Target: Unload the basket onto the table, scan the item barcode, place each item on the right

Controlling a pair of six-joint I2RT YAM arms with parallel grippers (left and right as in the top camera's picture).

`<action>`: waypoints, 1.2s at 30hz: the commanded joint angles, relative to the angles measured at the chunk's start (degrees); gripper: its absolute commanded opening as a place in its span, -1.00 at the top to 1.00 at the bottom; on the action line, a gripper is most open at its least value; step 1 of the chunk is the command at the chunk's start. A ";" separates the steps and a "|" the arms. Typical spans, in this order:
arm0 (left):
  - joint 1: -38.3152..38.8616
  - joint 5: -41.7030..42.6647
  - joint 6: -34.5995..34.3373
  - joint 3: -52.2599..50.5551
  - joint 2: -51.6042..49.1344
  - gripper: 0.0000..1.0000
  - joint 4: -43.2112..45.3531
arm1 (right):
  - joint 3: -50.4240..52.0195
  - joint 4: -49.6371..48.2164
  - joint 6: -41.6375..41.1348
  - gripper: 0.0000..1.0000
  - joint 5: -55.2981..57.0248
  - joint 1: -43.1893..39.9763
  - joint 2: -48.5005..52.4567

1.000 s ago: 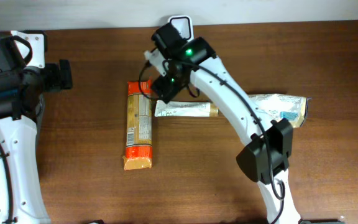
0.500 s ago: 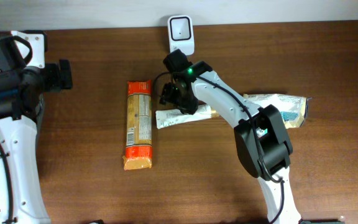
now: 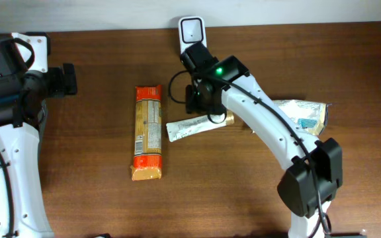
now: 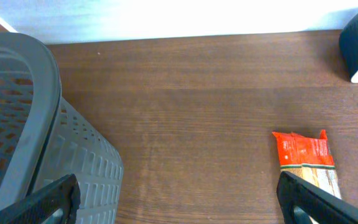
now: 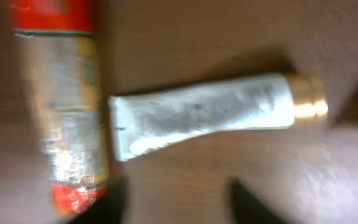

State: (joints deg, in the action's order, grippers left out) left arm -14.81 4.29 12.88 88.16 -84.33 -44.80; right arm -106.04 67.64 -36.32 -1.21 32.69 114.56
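Currently: my left gripper [image 4: 179,198], fingers wide apart, empty; my right gripper [image 5: 182,202], fingers parted (blurred), beside white tube [image 5: 204,115].

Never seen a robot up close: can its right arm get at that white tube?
Probably yes: the right gripper hangs above the white tube, jaws apart, nothing lying on it; the orange packet lies beside its flat end.

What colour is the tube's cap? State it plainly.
Gold-tan cap, on a white tube. The right wrist view shows it best.
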 commanded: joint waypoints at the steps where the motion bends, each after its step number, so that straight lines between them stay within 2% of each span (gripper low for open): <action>1: -0.37 0.44 0.90 0.20 0.11 -0.98 0.07 | 8.20 -0.48 -7.65 0.87 3.87 -1.14 1.31; 5: -0.37 0.44 0.90 0.22 0.11 -0.98 0.07 | 20.13 -11.28 -9.68 0.91 0.68 -2.03 1.31; 8: -0.37 0.44 0.90 0.20 0.11 -0.98 0.07 | 23.80 -16.35 -9.66 0.91 1.20 -2.08 1.31; 11: -0.37 0.44 0.90 0.20 0.11 -0.98 0.07 | 24.20 -22.01 -9.62 0.84 12.11 -2.21 1.33; 13: -0.37 0.44 0.90 0.20 0.11 -0.98 0.07 | 24.20 -25.77 -8.41 0.84 13.53 -2.82 1.36; 15: -0.37 0.44 0.90 0.20 0.11 -0.98 0.07 | 24.20 -33.24 -1.70 0.85 12.98 -3.82 1.40; 16: -0.37 0.44 0.90 0.20 0.11 -0.98 0.07 | 24.20 -36.37 3.45 0.85 11.28 -3.96 1.68; 17: -0.37 0.44 0.90 0.22 0.11 -0.98 0.07 | 24.20 -41.51 12.87 0.86 6.49 -3.96 2.78; 18: -0.37 0.44 0.90 0.20 0.11 -0.98 0.07 | 24.20 -44.09 17.31 0.83 2.75 -3.96 3.72; 20: -0.37 0.44 0.90 0.20 0.11 -0.98 0.07 | 24.20 -46.10 21.62 0.77 -2.69 -4.28 5.07; 22: -0.37 0.44 0.90 0.20 0.11 -0.98 0.07 | 23.47 -45.40 25.40 0.65 -9.73 -6.03 5.05; 24: -0.37 0.44 0.90 0.20 0.11 -0.98 0.07 | 21.24 -42.12 25.40 0.43 -21.42 -9.68 4.66; 25: -0.37 0.44 0.90 0.22 0.11 -0.98 0.07 | 20.20 -40.52 25.40 0.28 -26.23 -11.23 4.46; 26: -0.37 0.42 0.90 0.22 0.11 -0.98 0.07 | 19.17 -38.73 25.35 -0.06 -30.88 -13.35 4.42; 27: -0.37 0.44 0.90 0.20 0.11 -0.98 0.07 | 19.06 -38.21 25.35 -0.22 -33.42 -14.40 4.42; 29: -0.37 0.44 0.90 0.20 0.11 -0.98 0.07 | 19.12 -36.48 25.38 -0.37 -35.43 -15.82 4.59; 35: -0.37 0.44 0.90 0.20 0.11 -0.98 0.07 | 19.23 -36.98 24.46 -0.38 -34.71 -10.80 9.92; 36: -0.37 0.44 0.90 0.20 0.11 -0.98 0.07 | 19.23 -37.24 22.03 -0.38 -32.89 -10.16 10.67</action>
State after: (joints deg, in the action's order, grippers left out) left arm -14.81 4.29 12.88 88.16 -84.33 -44.82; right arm -86.15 30.89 -11.64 -35.27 20.78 122.67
